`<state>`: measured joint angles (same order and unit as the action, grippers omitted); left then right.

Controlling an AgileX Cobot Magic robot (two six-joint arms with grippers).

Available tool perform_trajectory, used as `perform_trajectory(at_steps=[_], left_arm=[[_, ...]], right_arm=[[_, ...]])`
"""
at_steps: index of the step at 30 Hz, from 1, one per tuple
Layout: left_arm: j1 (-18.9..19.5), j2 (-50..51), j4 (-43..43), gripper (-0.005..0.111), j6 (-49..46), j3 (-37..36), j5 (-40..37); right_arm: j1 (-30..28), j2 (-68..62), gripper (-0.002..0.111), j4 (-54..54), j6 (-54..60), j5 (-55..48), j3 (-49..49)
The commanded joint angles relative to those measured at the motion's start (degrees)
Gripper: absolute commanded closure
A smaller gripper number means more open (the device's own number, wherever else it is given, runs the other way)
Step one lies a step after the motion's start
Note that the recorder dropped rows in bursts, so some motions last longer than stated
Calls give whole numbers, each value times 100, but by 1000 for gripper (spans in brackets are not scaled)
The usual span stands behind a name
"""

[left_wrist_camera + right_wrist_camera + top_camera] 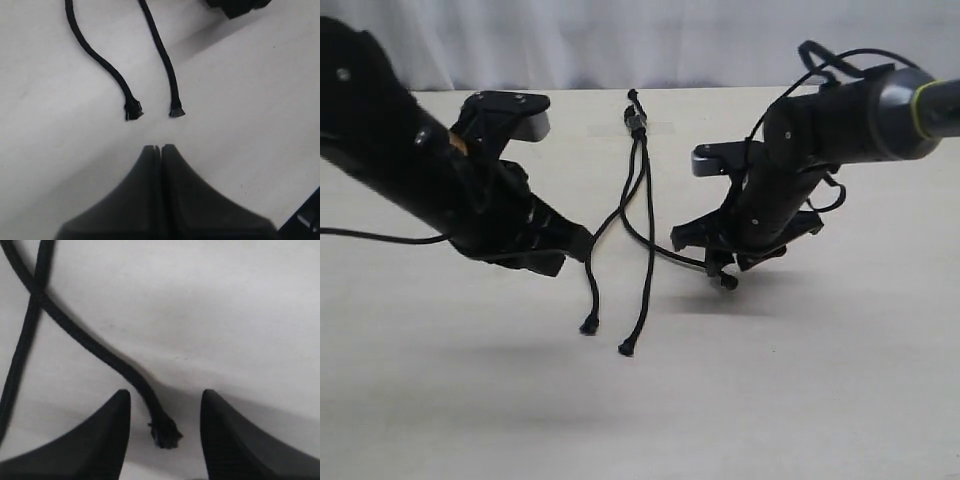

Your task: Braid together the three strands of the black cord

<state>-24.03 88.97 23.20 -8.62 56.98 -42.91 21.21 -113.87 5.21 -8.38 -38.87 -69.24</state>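
Two loose ends lie nearest to us on the pale matte tabletop (800, 400). The knobby tip of the middle strand (626, 347) is at six o'clock from the table's centre, and the tip of the left strand (588, 325) is just beside it, toward seven. Nothing touches either one.

In the left wrist view the two tips lie side by side, apart, just in front of the left gripper (160, 148). Its black tapered fingers (145, 175) are pressed flat together with nothing between them. In the exterior view that gripper sits at nine o'clock of the cord, its tip just beside the left strand. It does not touch the strand.

Over at three o'clock, the right gripper (165, 395) is low over the table with its fingers (110, 430) spread apart. The frayed tip of the third strand (162, 432) lies on the surface between them, touching neither finger. That strand crosses another on its way out from the middle.

All three thin, matte black, rope-like strands run back toward twelve o'clock, crossing one another about halfway. They meet in the thicker bound knot of the thin black cord (636, 122) near the table's far edge. Behind it hangs a white pleated curtain (650, 40).
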Motion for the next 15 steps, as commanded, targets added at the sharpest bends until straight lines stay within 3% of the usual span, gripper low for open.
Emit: perform_trajectory(at_steps=[1,5,9,15], left_arm=[[-134,715,-525,107,263,960,-889],[-649,1336,-1399,107,862,1531,-988],[-1151,2021,-1819,103,1359,1851,-607],[-1375,2850,-1750,73,1442,2223,-631]], right_arm=[[-703,364,65,836,649,-44,94],[-1314,613,65,1476,1214,10,382],[-1697,792,65,1511,1272,151,703],[-1780,838,65,1525,1292,456,1018]])
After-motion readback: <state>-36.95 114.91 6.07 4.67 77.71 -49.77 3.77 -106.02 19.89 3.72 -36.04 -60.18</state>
